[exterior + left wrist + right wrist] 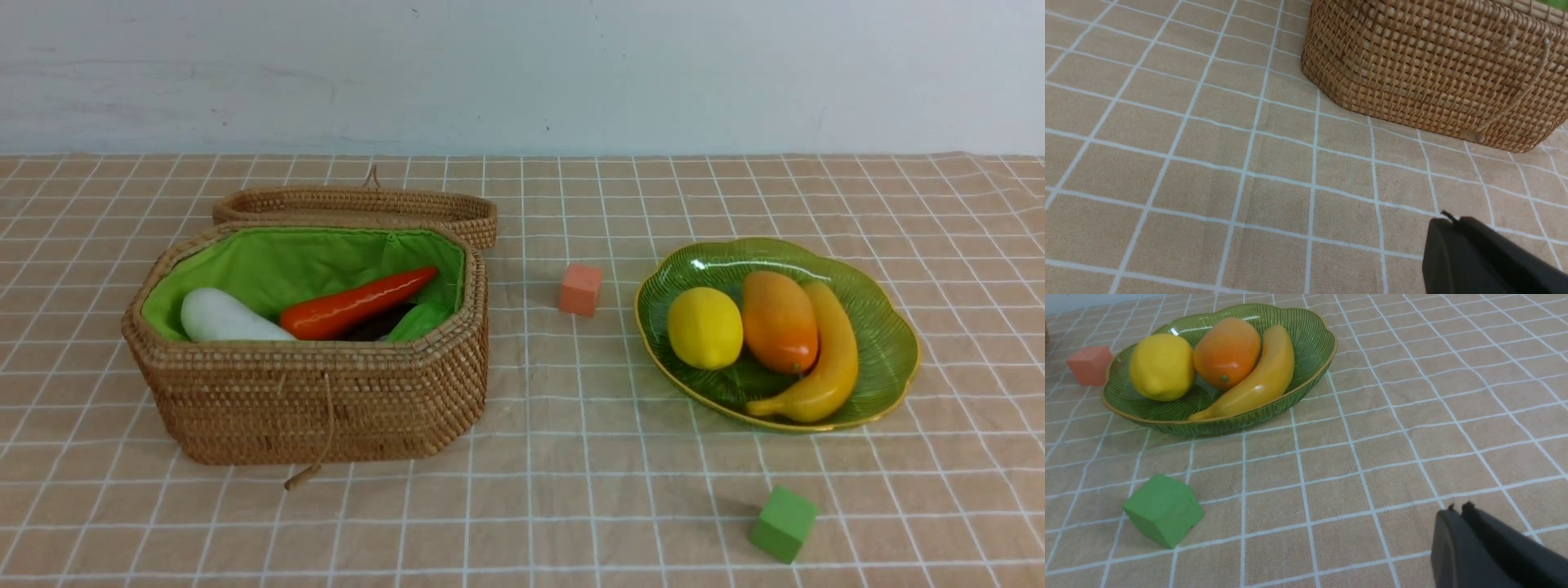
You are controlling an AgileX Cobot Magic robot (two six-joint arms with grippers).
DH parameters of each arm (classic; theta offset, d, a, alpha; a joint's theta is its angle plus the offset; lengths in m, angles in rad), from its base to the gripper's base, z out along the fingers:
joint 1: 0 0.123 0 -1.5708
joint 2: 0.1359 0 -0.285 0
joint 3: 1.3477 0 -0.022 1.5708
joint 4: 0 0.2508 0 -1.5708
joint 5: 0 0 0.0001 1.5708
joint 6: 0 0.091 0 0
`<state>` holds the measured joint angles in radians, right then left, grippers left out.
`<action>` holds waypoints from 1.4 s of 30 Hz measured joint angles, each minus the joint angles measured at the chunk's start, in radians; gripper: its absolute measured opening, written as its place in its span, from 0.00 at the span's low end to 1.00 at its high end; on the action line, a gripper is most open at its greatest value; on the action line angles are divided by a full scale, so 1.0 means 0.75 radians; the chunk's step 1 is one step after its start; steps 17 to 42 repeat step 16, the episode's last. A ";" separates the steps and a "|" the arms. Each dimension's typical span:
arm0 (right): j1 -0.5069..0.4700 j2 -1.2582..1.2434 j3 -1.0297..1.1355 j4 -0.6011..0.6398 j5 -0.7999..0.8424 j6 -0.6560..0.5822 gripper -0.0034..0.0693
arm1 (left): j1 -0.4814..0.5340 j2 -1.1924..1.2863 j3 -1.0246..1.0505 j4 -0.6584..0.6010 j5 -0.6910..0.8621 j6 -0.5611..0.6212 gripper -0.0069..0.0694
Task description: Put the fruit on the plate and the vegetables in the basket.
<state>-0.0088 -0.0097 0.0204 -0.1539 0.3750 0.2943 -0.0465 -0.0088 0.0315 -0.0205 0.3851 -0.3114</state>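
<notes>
While both claws sit closed and empty, the left claw (1453,222) hangs near the basket (1433,65), over the table's (571,457) tan checked cloth; the right claw (1457,508) hangs near the plate (1306,339).

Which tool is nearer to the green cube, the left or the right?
Right. The right tool hangs beside the green cube; the left tool is by the basket.

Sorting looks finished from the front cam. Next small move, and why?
Probably none beyond parking both arms: lemon, mango and banana lie on the plate; carrot and radish show in the basket; only cubes remain on the cloth.
</notes>
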 joint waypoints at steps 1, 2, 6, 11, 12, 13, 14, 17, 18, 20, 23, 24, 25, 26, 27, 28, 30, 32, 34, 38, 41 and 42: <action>0.000 0.000 0.000 0.000 0.000 0.000 0.08 | 0.000 0.000 0.000 0.000 0.000 0.000 0.08; 0.000 0.000 0.000 0.000 0.000 0.000 0.08 | 0.000 0.000 0.000 0.000 0.000 0.000 0.08; 0.000 0.000 0.000 0.000 0.000 0.000 0.09 | 0.000 0.000 0.000 0.000 0.000 0.000 0.08; 0.000 0.000 0.000 0.000 0.000 0.000 0.09 | 0.000 0.000 0.000 0.000 0.000 0.000 0.08; 0.000 0.000 0.000 0.000 0.000 0.000 0.09 | 0.000 0.000 0.000 0.000 0.000 0.000 0.08; 0.000 0.000 0.000 0.000 0.000 0.000 0.09 | 0.000 0.000 0.000 0.000 0.000 0.000 0.08; 0.000 0.000 0.000 0.000 0.000 0.000 0.09 | 0.000 0.000 0.000 0.000 0.000 0.000 0.08; 0.000 0.000 0.000 0.000 0.000 0.000 0.09 | 0.000 0.000 0.000 0.000 0.000 0.000 0.08; 0.000 0.000 0.000 0.000 0.000 0.000 0.09 | 0.000 0.000 0.000 0.000 0.000 0.000 0.08; 0.000 0.000 0.000 0.000 0.000 0.000 0.09 | 0.000 0.000 0.000 0.000 0.000 0.000 0.08; 0.000 0.000 0.000 0.000 0.000 0.000 0.09 | 0.000 0.000 0.000 0.000 0.000 0.000 0.08; 0.000 0.000 0.000 0.000 0.000 0.000 0.09 | 0.000 0.000 0.000 0.000 0.000 0.000 0.08; 0.000 0.000 0.000 0.000 0.000 0.000 0.09 | 0.000 0.000 0.000 0.000 0.000 0.000 0.08; 0.000 0.000 0.000 0.000 0.000 0.000 0.09 | 0.000 0.000 0.000 0.000 0.000 0.000 0.08; 0.000 0.000 0.000 0.000 0.000 0.000 0.09 | 0.000 0.000 0.000 0.000 0.000 0.000 0.08; 0.000 0.000 0.000 0.000 0.000 0.000 0.09 | 0.000 0.000 0.000 0.000 0.000 0.000 0.08; 0.000 0.000 0.000 0.000 0.000 0.000 0.09 | 0.000 0.000 0.000 0.000 0.000 0.000 0.08; 0.000 0.000 0.000 0.000 0.000 0.000 0.09 | 0.000 0.000 0.000 0.000 0.000 0.000 0.08; 0.000 0.000 0.000 0.000 0.000 0.000 0.09 | 0.000 0.000 0.000 0.000 0.000 0.000 0.08; 0.000 0.000 0.000 0.000 0.000 0.000 0.09 | 0.000 0.000 0.000 0.000 0.000 0.000 0.08; 0.000 0.000 0.000 0.000 0.000 0.000 0.09 | 0.000 0.000 0.000 0.000 0.000 0.000 0.08; 0.000 0.000 0.000 0.000 0.000 0.000 0.09 | 0.000 0.000 0.000 0.000 0.000 0.000 0.08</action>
